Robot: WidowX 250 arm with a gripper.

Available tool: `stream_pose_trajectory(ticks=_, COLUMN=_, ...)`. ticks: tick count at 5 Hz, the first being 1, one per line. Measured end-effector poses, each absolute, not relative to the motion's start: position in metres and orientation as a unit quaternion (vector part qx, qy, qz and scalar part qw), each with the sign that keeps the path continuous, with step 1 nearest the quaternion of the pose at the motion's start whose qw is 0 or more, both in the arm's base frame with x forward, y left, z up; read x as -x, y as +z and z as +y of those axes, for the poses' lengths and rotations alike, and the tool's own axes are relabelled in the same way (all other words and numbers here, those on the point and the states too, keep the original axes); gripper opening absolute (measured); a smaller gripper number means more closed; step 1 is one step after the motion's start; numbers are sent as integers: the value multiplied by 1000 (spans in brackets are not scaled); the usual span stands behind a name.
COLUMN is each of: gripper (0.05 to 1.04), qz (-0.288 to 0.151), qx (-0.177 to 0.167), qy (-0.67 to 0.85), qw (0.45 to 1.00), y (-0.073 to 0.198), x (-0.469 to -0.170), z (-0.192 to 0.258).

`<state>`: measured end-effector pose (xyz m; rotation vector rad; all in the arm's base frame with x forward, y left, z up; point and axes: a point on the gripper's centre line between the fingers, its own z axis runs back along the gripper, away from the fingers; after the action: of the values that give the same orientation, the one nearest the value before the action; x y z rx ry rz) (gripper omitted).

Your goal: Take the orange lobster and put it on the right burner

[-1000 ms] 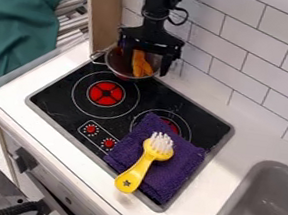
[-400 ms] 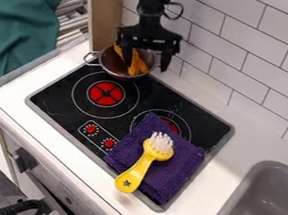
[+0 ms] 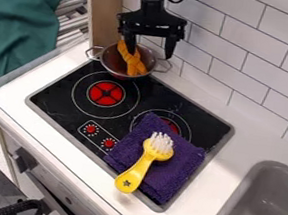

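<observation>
Camera view: the gripper (image 3: 150,47) hangs with its fingers spread apart. Below it, the orange lobster (image 3: 132,60), long and lumpy, slants inside a metal pot (image 3: 110,61), one end up near the rim. A wooden panel (image 3: 104,3) and tiles (image 3: 216,46) rise close by the gripper. Farther out are the black stove (image 3: 57,92), purple towel (image 3: 177,170), yellow brush (image 3: 139,168), white counter (image 3: 239,143) and grey sink (image 3: 263,212).

Purple towel (image 3: 181,171) – yellow brush (image 3: 139,168), white bristles (image 3: 161,143) – orange lobster (image 3: 132,59)
</observation>
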<state>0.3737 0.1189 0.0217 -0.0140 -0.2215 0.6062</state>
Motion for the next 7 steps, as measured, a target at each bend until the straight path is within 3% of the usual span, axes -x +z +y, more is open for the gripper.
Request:
stream_pose_trajectory(ticks=1, gripper=1001, qz=-114, qx=1, qy=299, qw=947, y=28, x=-379, z=126)
stream_pose_trajectory(ticks=4, gripper=1001, qz=-91, qx=-17, qy=324, qw=941, y=7, x=-375, z=162)
stream_pose_trajectory(ticks=6, gripper=1001, qz=-41, qx=-21, qy=316, qw=948, y=-24, x=-364, z=160)
stream_pose_trajectory(ticks=7, gripper=943, qz=-24, qx=-29, qy=310, qw=950, y=-35, x=-361, z=157)
